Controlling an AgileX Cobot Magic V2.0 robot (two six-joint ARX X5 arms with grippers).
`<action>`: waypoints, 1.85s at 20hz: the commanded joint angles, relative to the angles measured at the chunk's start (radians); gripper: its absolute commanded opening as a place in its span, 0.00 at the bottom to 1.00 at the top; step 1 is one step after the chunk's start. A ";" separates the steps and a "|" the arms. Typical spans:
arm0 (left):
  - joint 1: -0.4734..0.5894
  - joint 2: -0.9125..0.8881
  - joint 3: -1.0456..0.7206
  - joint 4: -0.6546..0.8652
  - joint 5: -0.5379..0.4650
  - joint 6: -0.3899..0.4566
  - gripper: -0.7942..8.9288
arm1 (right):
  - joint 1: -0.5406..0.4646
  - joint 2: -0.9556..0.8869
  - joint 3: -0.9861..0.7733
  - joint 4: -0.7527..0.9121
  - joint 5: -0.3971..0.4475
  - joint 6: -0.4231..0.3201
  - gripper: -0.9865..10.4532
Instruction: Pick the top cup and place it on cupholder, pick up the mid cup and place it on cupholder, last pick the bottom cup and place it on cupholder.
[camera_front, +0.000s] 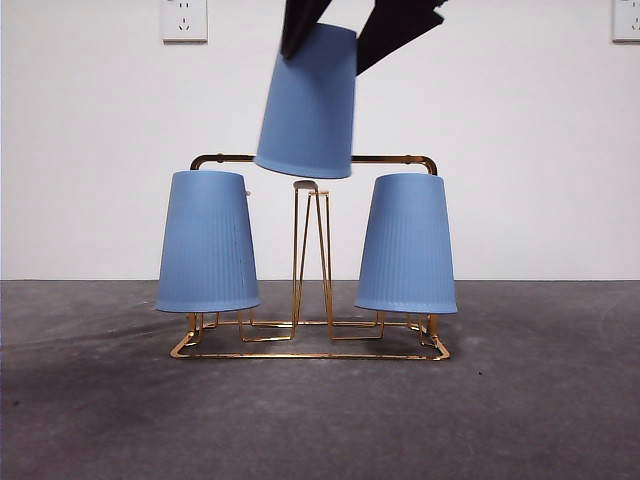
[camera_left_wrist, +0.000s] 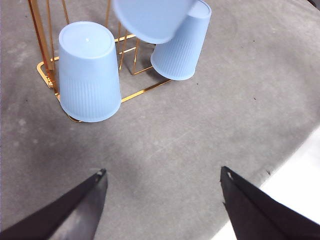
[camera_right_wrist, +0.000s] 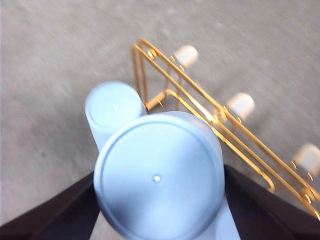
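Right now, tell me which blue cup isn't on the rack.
The middle cup, tilted, held by the right gripper above the rack.

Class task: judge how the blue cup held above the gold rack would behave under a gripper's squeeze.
The held cup looks thin and ribbed, so probably light and easily dented. The right gripper has it tilted; tapered walls may slip. Above the cupholder it could snag on a peg.

R pincer (camera_front: 340, 30) up high, jaws clamped w/ a load between; L pincer (camera_left_wrist: 162, 182) high too, jaws wide apart.
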 joint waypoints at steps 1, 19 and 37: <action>-0.006 0.005 0.008 0.007 0.005 -0.005 0.44 | -0.006 0.050 0.016 0.006 -0.021 -0.011 0.39; -0.006 0.006 0.008 0.005 0.006 -0.005 0.44 | -0.022 0.245 0.016 0.007 -0.048 -0.031 0.47; -0.006 0.006 0.008 0.008 0.005 -0.005 0.44 | 0.048 -0.124 0.093 -0.212 -0.056 -0.033 0.47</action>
